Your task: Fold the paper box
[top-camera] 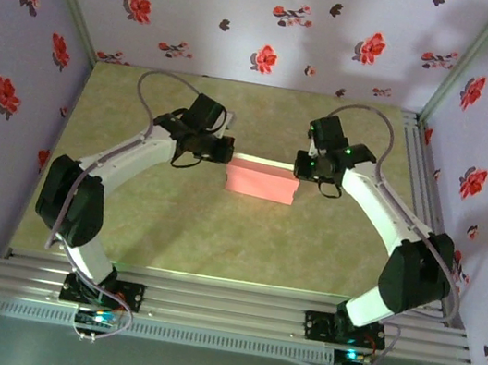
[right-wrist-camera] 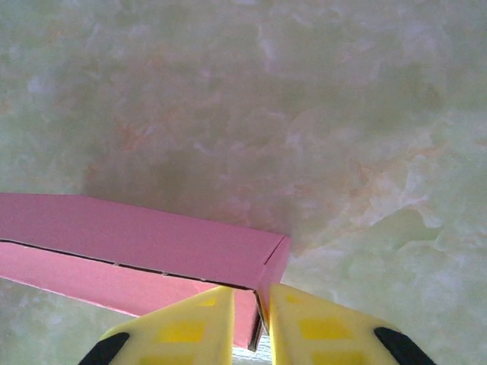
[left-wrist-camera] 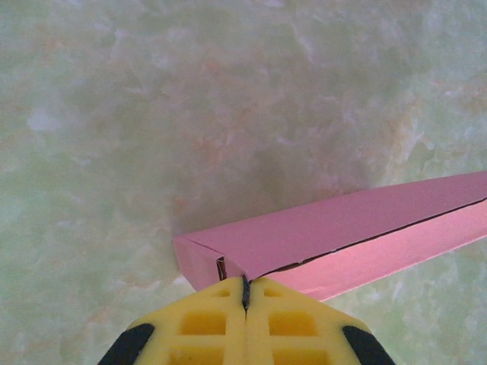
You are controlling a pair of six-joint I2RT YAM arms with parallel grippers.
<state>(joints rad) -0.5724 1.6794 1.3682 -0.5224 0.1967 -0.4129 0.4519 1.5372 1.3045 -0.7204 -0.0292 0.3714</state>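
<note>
The paper box [top-camera: 261,183] stands with its pink walls raised in the middle of the table, between my two arms. My left gripper [top-camera: 227,154] is at its left end. In the left wrist view the yellow fingers [left-wrist-camera: 246,283] are pressed together at the box's [left-wrist-camera: 342,228] near corner, with a thin dark edge pinched between their tips where the lid seam ends. My right gripper [top-camera: 301,167] is at the right end. In the right wrist view its fingers [right-wrist-camera: 262,293] stand slightly apart astride the end wall of the box [right-wrist-camera: 137,236].
The greenish marbled tabletop [top-camera: 171,227] has bare room in front of and behind the box. Floral walls [top-camera: 253,15] close in the back and both sides. An aluminium rail frame [top-camera: 223,310] runs along the near edge by the arm bases.
</note>
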